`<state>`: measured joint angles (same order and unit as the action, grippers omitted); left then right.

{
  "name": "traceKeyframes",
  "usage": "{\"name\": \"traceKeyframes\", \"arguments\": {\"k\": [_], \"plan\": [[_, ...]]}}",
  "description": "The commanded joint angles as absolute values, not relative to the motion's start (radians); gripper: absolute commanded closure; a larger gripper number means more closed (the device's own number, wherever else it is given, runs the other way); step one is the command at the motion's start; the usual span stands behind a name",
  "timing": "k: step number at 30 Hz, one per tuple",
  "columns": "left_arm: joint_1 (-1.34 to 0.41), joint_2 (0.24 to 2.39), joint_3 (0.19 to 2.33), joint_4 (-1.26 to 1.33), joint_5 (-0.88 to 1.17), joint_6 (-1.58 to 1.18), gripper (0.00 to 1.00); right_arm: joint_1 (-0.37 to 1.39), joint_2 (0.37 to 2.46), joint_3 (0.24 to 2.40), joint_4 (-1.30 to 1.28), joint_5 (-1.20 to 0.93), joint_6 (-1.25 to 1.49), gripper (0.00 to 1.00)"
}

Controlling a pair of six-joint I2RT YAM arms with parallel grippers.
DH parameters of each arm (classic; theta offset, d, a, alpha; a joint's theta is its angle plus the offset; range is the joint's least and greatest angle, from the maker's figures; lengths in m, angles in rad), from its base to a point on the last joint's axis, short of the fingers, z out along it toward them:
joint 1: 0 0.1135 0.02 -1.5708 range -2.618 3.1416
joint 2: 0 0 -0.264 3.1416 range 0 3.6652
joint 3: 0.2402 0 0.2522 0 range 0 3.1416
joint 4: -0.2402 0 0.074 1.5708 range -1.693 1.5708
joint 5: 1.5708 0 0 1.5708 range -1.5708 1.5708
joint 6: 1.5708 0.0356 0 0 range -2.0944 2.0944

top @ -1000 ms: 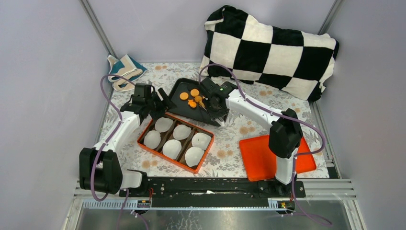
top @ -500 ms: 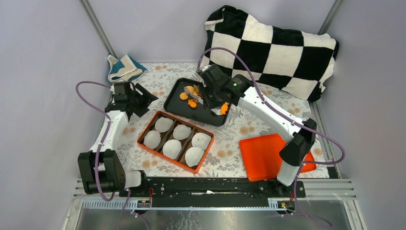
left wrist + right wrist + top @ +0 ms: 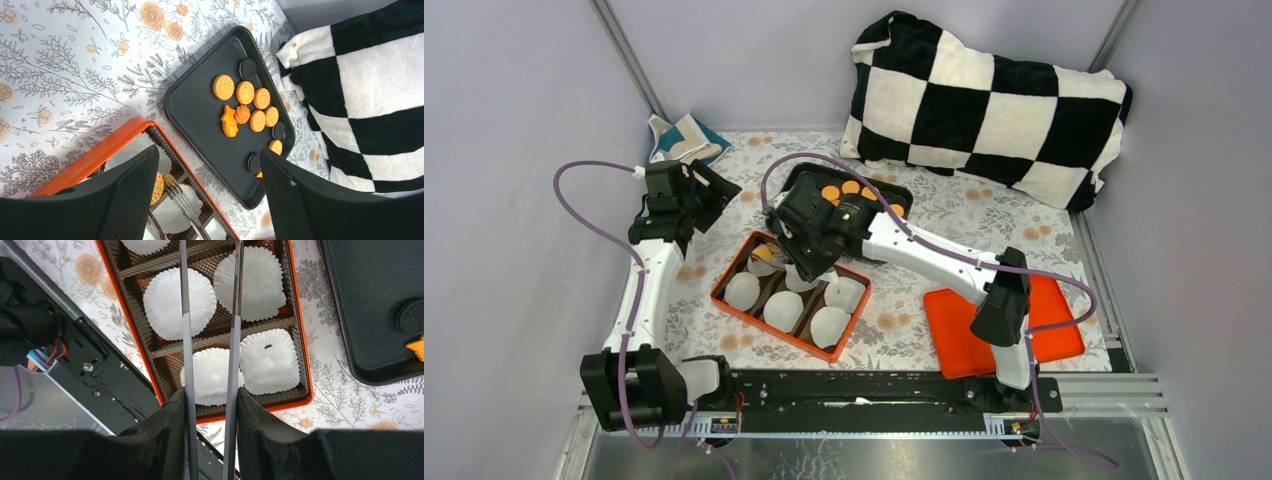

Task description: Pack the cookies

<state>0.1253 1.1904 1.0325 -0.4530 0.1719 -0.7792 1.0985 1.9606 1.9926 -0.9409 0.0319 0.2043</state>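
**A:** Big swing across the bench point(image 3: 894, 310)! The right arm point(image 3: 924, 245) was over the black tray point(image 3: 200, 115) a second ago, and now it hangs above the orange box point(image 3: 95, 156).

**B:** And the left arm has backed off toward the left edge. Its left hand point(image 3: 207, 155) is spread wide and carries nothing, just looking down on the tray.

**A:** The right hand point(image 3: 210, 405) is clamped on a pair of thin metal tongs point(image 3: 185, 340), with the blades reaching out over the white liners point(image 3: 172, 302).

**B:** Look at the box's far-left compartment in the overhead view. A cookie point(image 3: 157, 187) shows at its liner, right by the tong tips (whether the tips have let go, I cannot tell).

**A:** That reads as a delivery, and the first one, I'd judge. The other liners in view are bare.

**B:** Meanwhile the rest of the cookies point(image 3: 245, 92) wait bunched on the tray, the fish-shaped one point(image 3: 229, 121) among them. Early days, I'd say, with plenty of trips left between tray and box.
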Motion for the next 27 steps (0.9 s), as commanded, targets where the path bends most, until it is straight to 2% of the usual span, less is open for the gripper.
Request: {"name": "traceKeyframes", "arguments": {"k": [1,7,9,10,14,16,19,27], "plan": [[0.129,1.194,1.04,-0.486,0.164,-0.745,0.21,1.081,1.957,1.988,-0.927,0.053,0.18,0.99],[0.129,1.2,1.037,-0.483,0.176,-0.732,0.21,1.081,1.986,1.988,-0.911,0.069,0.171,0.94],[0.13,1.198,1.038,-0.482,0.177,-0.728,0.21,1.081,1.987,1.986,-0.907,0.074,0.17,0.78],[0.13,1.198,1.04,-0.483,0.179,-0.724,0.21,1.081,1.986,1.985,-0.905,0.073,0.17,0.73],[0.13,1.2,1.044,-0.48,0.191,-0.714,0.21,1.081,1.981,1.968,-0.893,0.076,0.167,0.61],[0.131,1.204,1.043,-0.474,0.203,-0.713,0.21,1.081,1.98,1.964,-0.888,0.076,0.168,0.61],[0.131,1.206,1.037,-0.467,0.22,-0.712,0.22,1.081,1.979,1.96,-0.883,0.074,0.168,0.55],[0.131,1.201,1.032,-0.451,0.236,-0.707,0.22,1.081,1.971,1.96,-0.867,0.077,0.173,0.56]]}}
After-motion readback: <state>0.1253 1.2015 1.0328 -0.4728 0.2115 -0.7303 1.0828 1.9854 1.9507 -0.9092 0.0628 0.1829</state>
